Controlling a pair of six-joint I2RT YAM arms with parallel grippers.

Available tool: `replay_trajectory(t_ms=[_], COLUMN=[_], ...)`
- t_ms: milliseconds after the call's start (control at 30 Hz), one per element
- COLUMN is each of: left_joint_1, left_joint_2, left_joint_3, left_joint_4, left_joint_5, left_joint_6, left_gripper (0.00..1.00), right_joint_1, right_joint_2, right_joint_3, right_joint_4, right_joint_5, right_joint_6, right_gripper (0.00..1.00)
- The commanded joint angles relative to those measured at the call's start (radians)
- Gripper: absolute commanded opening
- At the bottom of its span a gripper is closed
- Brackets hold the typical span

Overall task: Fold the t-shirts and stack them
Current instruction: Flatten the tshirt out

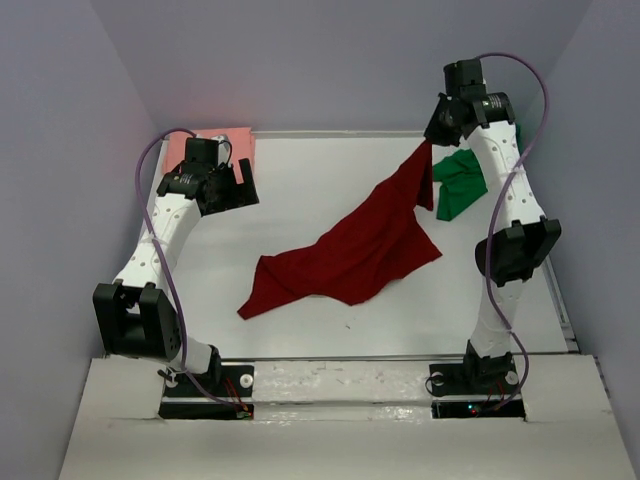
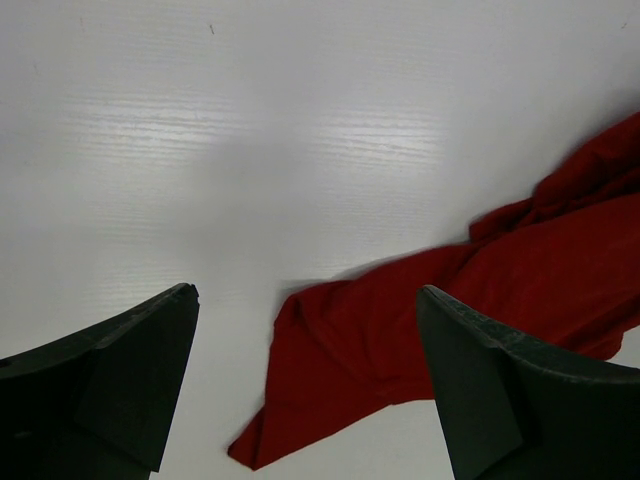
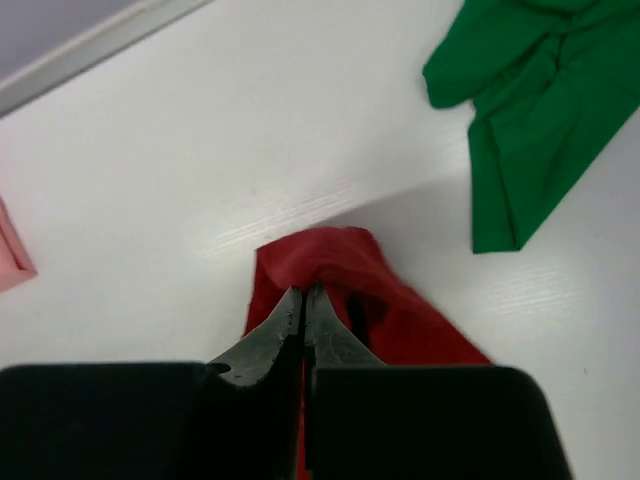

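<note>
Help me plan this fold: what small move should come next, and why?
Probably bring the open left gripper down onto the trailing end of the dark red t-shirt and pinch it. The right gripper is shut on one lifted corner, while the rest lies crumpled, so a second hold could spread it flat.

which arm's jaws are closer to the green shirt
Right. The right jaws, shut on the red shirt, hang beside the green shirt; the left jaws are across the table by the pink shirt.

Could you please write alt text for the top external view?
The right gripper holds one end of the red shirt above the table, the rest trailing across it. The open left gripper hangs near the pink shirt; the green shirt lies back right.
</note>
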Motion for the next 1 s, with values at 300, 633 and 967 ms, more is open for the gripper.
replay_trajectory(t_ms=[300, 633, 967], left_joint_1=[0.004, 0.004, 0.004], left_joint_2=[-0.024, 0.001, 0.029], left_joint_3=[0.003, 0.026, 0.038], left_joint_4=[-0.019, -0.01, -0.007], left_joint_5=[-0.008, -0.011, -0.026], left_joint_6=[0.018, 0.009, 0.014], left_gripper=[0.99, 0.99, 0.99], right_joint_1=[0.012, 0.194, 0.369], right_joint_2=[0.103, 0.338, 0.109], right_joint_3=[0.009, 0.173, -0.06], right_joint_4=[0.106, -0.003, 0.057], right_joint_5=[-0.344, -1.182, -1.383], right_joint_6=[-0.036, -0.12, -0.12], right_gripper=[0.0, 0.0, 0.0])
